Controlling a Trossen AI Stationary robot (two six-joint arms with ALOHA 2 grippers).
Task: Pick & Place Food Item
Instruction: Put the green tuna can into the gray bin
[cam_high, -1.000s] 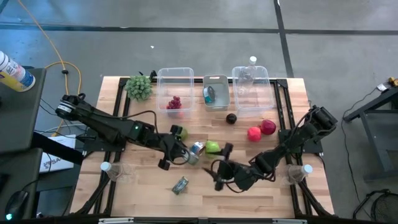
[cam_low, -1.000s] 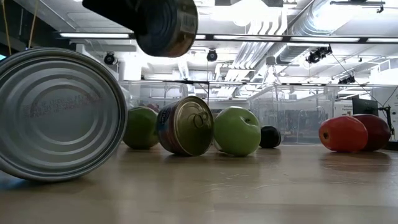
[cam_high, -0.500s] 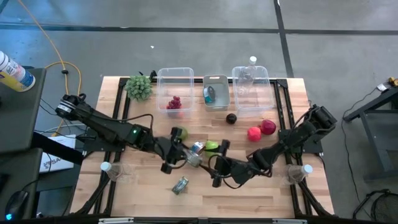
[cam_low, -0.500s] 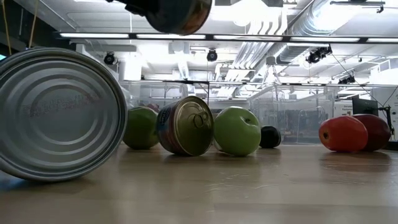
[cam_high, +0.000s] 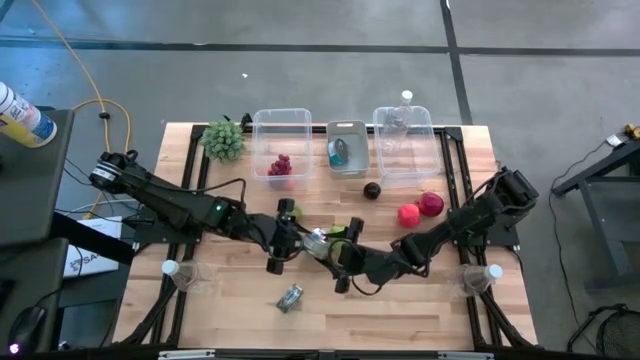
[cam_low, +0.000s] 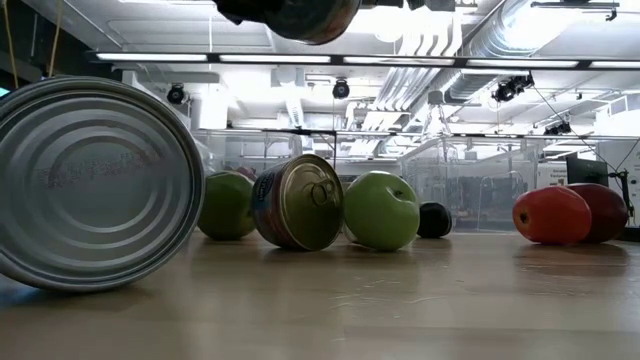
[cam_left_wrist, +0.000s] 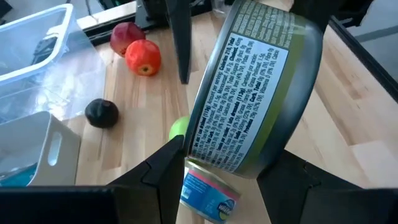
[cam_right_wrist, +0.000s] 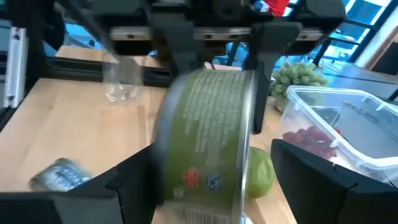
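1. Centre of the high view: the left end effector is clamped on a green-labelled can, lifted above the table.
2. The right end effector, spread wide, brackets the same can without visibly gripping it.
3. For a clean handover, the right fingers should close squarely before the left lets go.
4. Below lie another can and a green apple.

Wooden table, cans, apples, bins, perhaps grapes
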